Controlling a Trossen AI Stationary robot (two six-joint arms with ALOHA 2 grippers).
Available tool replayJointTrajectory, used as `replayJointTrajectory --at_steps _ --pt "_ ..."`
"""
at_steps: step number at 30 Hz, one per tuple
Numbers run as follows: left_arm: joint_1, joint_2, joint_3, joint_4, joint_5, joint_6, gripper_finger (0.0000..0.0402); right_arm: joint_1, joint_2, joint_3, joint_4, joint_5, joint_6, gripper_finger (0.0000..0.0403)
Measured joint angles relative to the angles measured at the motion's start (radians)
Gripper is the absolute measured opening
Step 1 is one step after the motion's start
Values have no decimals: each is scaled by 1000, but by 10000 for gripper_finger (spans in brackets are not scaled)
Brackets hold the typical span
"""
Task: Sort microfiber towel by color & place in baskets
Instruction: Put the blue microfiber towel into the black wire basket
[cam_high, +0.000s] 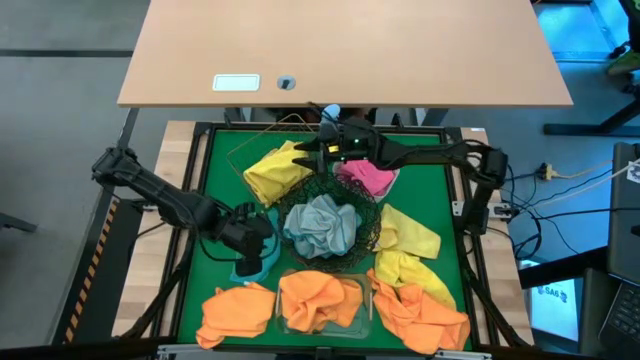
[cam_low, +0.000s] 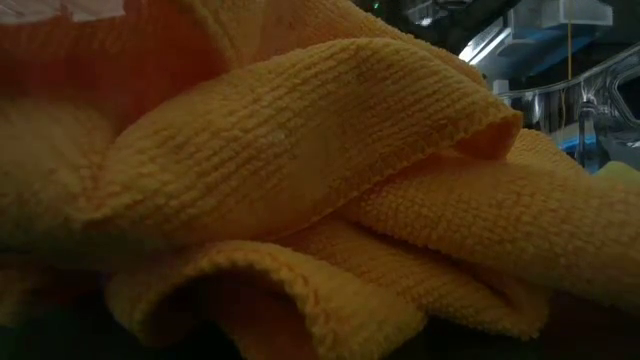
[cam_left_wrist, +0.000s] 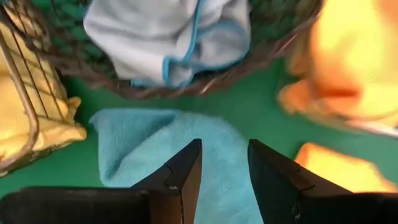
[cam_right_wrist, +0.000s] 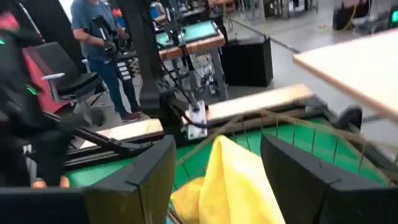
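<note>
- The wire bowl (cam_high: 330, 226) sits at the middle of the mat (cam_high: 440, 200), with a towel (cam_high: 322, 224) inside it.
- The square wire basket (cam_high: 262, 160) lies behind and left of the bowl, holding a folded cloth (cam_high: 275, 170).
- The tray (cam_high: 375, 178), behind and right of the bowl, holds a bunched cloth (cam_high: 366, 176).
- The plastic tub (cam_high: 322, 305) stands before the bowl, a cloth (cam_high: 318, 298) in it.
- More cloths lie left (cam_high: 236, 312) and right (cam_high: 420, 312) of the tub.
- Another cloth (cam_left_wrist: 186, 155) lies on the mat just left of the bowl, under the left gripper (cam_high: 243, 232).
</note>
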Motion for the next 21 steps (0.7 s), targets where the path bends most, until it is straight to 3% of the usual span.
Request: replayJointTrajectory --at_steps 21 --pt "3 330 -1 -6 -7 27 124 1 -497 1 -771 -43 -188 234"
